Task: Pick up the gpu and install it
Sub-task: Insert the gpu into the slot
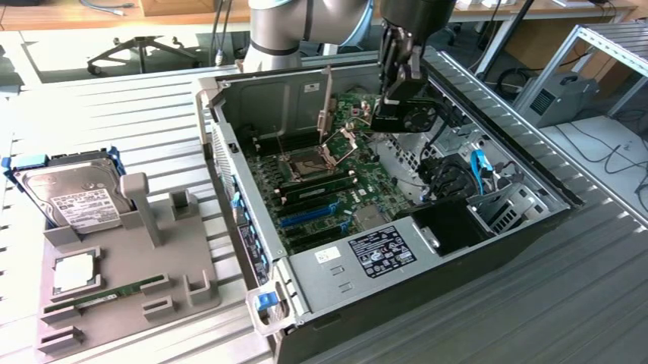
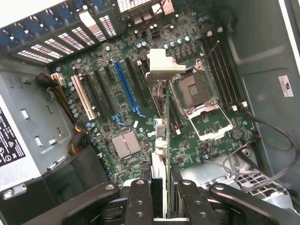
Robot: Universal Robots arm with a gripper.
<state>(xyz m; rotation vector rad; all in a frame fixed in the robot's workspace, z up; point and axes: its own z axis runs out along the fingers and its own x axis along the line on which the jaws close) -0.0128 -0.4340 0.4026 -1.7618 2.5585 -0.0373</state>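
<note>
A ribbed metal table [image 1: 121,98] carries the open computer case [image 1: 248,220], which lies on its side with the motherboard [image 1: 324,189] facing up. I hang over the end of the case farthest from its power supply [image 1: 380,250]. My gripper [image 1: 397,106] is mostly closed, and my two fingers [image 2: 139,197] clamp the gpu [image 1: 415,120] between them.

In the wrist view the gpu runs edge-on straight out from between my fingertips, one finger on each flat face, and its pale end bracket [image 2: 164,68] is at the far tip. The card hangs above the motherboard, over the strip between the blue slot [image 2: 125,89] and the open CPU socket [image 2: 194,91], and is not seated in any slot. Beside the case, on the exterior view's left, a grey fixture tray [image 1: 152,280] holds a hard drive [image 1: 76,197].
</note>
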